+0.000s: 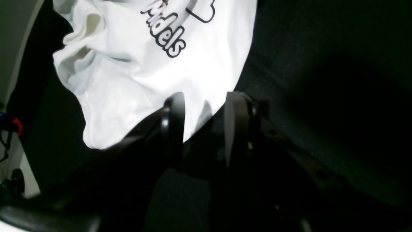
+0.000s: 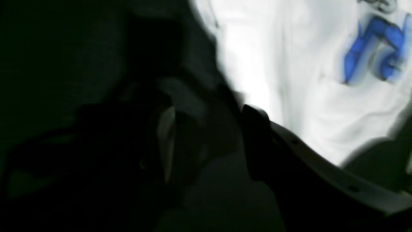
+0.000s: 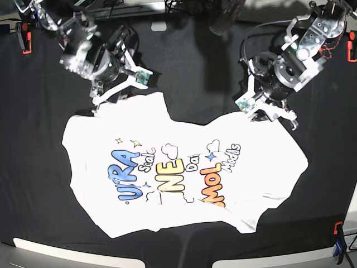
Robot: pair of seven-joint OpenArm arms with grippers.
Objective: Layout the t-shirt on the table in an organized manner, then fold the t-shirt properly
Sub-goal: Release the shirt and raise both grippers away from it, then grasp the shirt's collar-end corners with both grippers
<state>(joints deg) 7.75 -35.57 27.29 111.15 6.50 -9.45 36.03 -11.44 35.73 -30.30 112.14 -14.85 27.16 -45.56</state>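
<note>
Overhead, we see the t-shirt (image 3: 184,173) lying print-up near the centre of the bench (image 3: 184,67), roughly spread but skewed, its outline rumpled toward 3 o'clock and its lower hem uneven toward 6 o'clock. Both arms sit at the far edge of the cloth: the right gripper (image 3: 96,107) at about 10 o'clock of the shirt, the left gripper (image 3: 273,116) at about 2 o'clock. We read the right gripper as spread wide and empty, its jaws over bare black bench just beside the white edge in its wrist view (image 2: 206,129). The left gripper (image 1: 204,112) stands about a quarter open, its jaws straddling the tip of a cloth edge without pinching it; we judge nothing held. The risk from here, in our judgement, is an unequal grasp: should one gripper close on a single layer or miss the hem while the other catches a bunched fold, any pull would drag the shirt askew and deepen the wrinkles at 3 o'clock. The left wrist view alone shows puckered folds beside the jaws and the lettering close up; the right wrist view is blurred and shows only a blue letter. Only the base view gives the whole outline and both arms together.
</note>
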